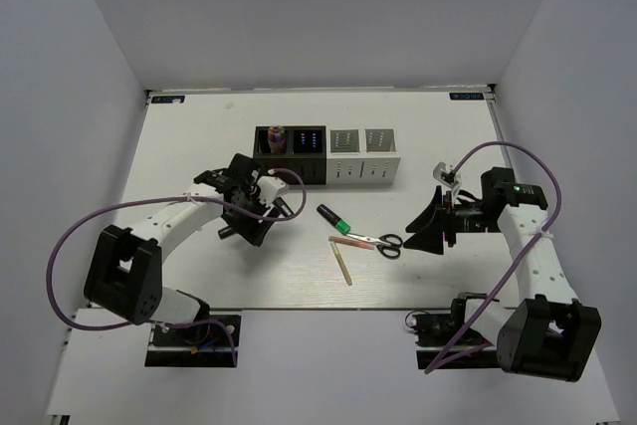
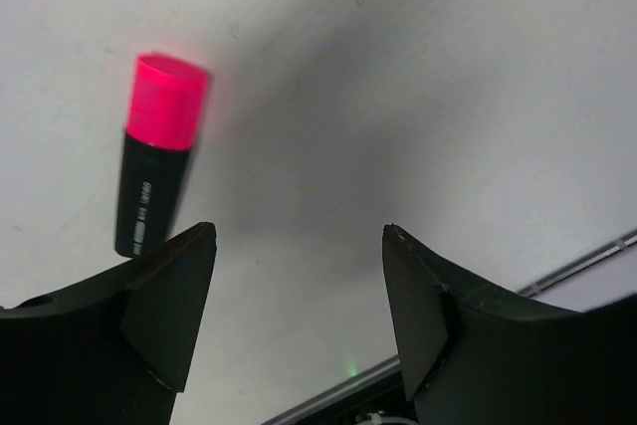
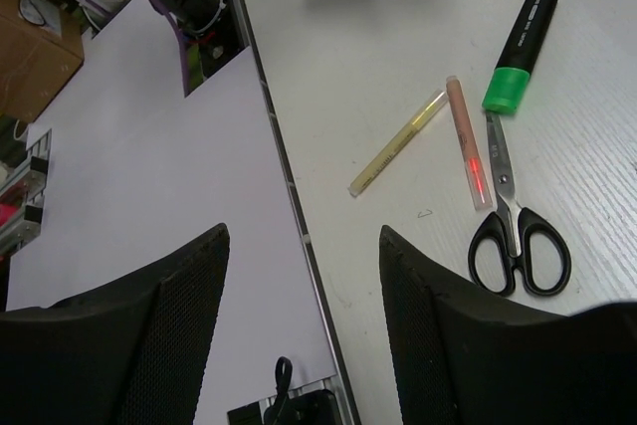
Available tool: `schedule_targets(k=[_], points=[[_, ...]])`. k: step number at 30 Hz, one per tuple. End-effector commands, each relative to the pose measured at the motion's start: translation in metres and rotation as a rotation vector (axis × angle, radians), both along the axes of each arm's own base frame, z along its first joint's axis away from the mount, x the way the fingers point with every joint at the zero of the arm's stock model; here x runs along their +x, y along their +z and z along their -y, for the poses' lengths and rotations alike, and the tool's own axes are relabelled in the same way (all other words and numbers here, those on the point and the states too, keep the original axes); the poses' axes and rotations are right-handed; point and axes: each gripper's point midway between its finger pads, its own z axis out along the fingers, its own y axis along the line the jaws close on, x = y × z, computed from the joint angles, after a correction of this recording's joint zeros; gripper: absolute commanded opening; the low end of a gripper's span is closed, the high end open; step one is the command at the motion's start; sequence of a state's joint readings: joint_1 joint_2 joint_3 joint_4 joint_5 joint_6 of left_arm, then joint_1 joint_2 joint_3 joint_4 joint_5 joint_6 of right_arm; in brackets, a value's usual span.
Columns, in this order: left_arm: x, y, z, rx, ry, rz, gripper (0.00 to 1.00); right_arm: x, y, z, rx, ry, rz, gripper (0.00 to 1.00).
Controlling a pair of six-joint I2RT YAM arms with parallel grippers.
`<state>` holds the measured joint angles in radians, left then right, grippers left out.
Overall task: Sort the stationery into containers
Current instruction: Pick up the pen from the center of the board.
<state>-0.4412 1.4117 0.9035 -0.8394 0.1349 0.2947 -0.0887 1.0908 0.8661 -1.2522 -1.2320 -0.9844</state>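
1. Left gripper (image 2: 299, 231): jaws apart, holding nothing. The pink-capped highlighter (image 2: 154, 161) shows just past one fingertip, against the white table (image 1: 199, 146).
2. Right gripper (image 3: 304, 231): jaws apart, empty.
3. Between the grippers, lying close together: green-capped highlighter (image 3: 518, 47), scissors (image 3: 513, 216), pink stick (image 3: 468, 141), pale stick (image 3: 398, 141).
4. Containers (image 1: 363, 171): in a row behind these; the leftmost black one holds items.

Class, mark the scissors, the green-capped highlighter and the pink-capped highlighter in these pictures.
scissors (image 3: 507, 181), right wrist view, blades near the pivot.
green-capped highlighter (image 3: 523, 47), right wrist view, black barrel.
pink-capped highlighter (image 2: 151, 166), left wrist view, black barrel below the cap.
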Motion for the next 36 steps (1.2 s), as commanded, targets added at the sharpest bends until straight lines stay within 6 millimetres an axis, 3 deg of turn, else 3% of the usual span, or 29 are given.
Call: schedule_targets(k=[1, 4, 12, 20, 26, 30, 36], points=[[0.028, 0.005, 0.002, -0.016, -0.003, 0.105, 0.78, 0.000, 0.005, -0.003, 0.027, 0.007, 0.036, 0.65], [0.046, 0.006, 0.006, -0.032, 0.002, 0.173, 0.75, -0.003, 0.006, -0.003, 0.028, 0.012, 0.026, 0.65], [0.055, -0.022, -0.002, 0.028, -0.028, 0.110, 0.71, -0.003, 0.008, -0.003, 0.036, 0.015, 0.037, 0.65], [0.071, -0.026, -0.011, 0.077, 0.000, 0.143, 0.64, -0.005, 0.009, -0.004, 0.041, 0.023, 0.037, 0.65], [0.069, -0.037, -0.015, 0.106, -0.012, 0.117, 0.58, -0.006, 0.012, -0.004, 0.046, 0.026, 0.035, 0.65], [0.064, -0.048, -0.021, 0.134, -0.032, 0.096, 0.46, -0.006, 0.012, -0.004, 0.047, 0.027, 0.043, 0.65], [0.051, -0.066, -0.034, 0.187, -0.041, 0.067, 0.44, -0.008, 0.017, -0.005, 0.057, 0.033, 0.048, 0.65]])
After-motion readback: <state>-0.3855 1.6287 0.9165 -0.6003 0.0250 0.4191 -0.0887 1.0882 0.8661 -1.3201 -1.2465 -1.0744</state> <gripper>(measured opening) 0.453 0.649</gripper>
